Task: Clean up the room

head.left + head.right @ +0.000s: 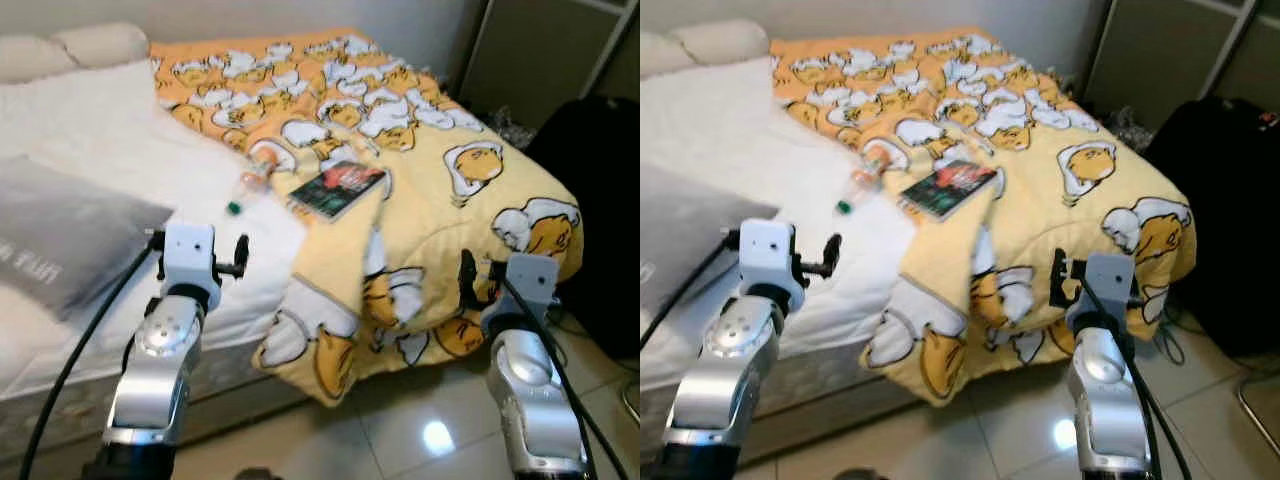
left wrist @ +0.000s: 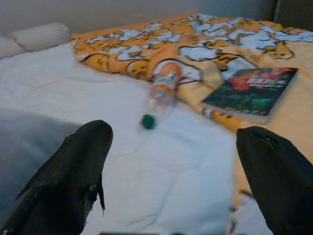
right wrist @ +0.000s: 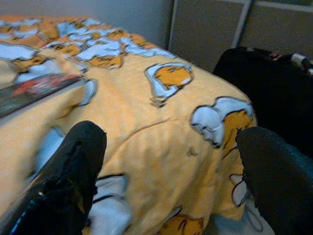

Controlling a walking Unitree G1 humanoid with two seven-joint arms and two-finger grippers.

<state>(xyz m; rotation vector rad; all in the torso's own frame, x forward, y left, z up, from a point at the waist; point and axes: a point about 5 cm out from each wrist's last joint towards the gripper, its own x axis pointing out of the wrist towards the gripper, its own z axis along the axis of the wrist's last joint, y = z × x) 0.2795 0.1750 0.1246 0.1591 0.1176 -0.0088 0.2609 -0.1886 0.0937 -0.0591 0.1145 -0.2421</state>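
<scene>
The bottle (image 1: 252,187) lies on its side on the white sheet of the bed (image 1: 100,130), green cap toward the robot, just beside the edge of the yellow blanket (image 1: 420,160). The book (image 1: 338,188) rests on that blanket, near the bottle but apart from it. The left gripper (image 2: 173,181) hangs short of the bed edge with its fingers wide and empty, aimed roughly at the bottle; the right gripper (image 3: 171,186) faces the blanket's drooping corner, fingers also wide and empty.

Being round and on a soft sheet, the bottle will likely roll away if one finger nudges it before the other closes. The book may slide on a blanket fold if the cloth is dragged.

A grey pillow (image 1: 60,230) sits close to the left arm, and a black bag (image 1: 595,190) stands by the right, narrowing room there
</scene>
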